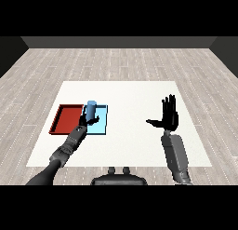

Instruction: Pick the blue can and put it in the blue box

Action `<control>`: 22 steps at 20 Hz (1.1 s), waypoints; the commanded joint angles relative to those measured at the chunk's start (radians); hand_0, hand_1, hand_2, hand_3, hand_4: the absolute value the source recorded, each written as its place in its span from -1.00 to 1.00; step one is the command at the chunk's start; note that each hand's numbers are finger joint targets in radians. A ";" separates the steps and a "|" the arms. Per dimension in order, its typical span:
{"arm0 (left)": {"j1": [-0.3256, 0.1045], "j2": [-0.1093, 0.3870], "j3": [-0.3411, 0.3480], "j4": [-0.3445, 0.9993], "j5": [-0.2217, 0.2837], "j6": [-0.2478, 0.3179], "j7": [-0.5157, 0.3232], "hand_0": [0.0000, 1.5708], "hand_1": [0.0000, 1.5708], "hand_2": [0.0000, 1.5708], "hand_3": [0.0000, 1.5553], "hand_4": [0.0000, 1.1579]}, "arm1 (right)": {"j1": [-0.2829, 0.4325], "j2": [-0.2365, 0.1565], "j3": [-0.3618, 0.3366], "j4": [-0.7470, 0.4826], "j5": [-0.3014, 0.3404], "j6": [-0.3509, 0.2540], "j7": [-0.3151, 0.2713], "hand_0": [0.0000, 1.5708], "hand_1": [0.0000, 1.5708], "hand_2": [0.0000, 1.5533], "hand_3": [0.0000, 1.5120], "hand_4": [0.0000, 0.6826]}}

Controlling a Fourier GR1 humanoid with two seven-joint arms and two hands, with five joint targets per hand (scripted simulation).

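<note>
1 smooth blue cylindrical can [91,109], upright over 1 shallow rectangular light blue tray [101,127], left hand [88,121] curled round it. 1 flat red tray [67,118] adjoins the blue tray. Right hand [169,116], fingers spread wide, well apart.

Left hand [88,118] hides blue can's [91,106] lower part.

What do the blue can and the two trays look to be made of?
Blue can: plain matte blue, no label or shine; metal or plastic, cannot tell. Red tray and light blue tray: flat single colours with thin raised rims, probably plastic. The left hand curls round the can.
</note>
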 commanded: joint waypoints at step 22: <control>-0.027 -0.039 0.111 -0.070 0.028 0.231 -0.289 -1.00 -1.00 -1.00 -1.00 -1.00 | 0.023 0.034 -0.001 -0.029 -0.028 0.068 -0.044 -1.00 -1.00 -1.00 -1.00 -1.00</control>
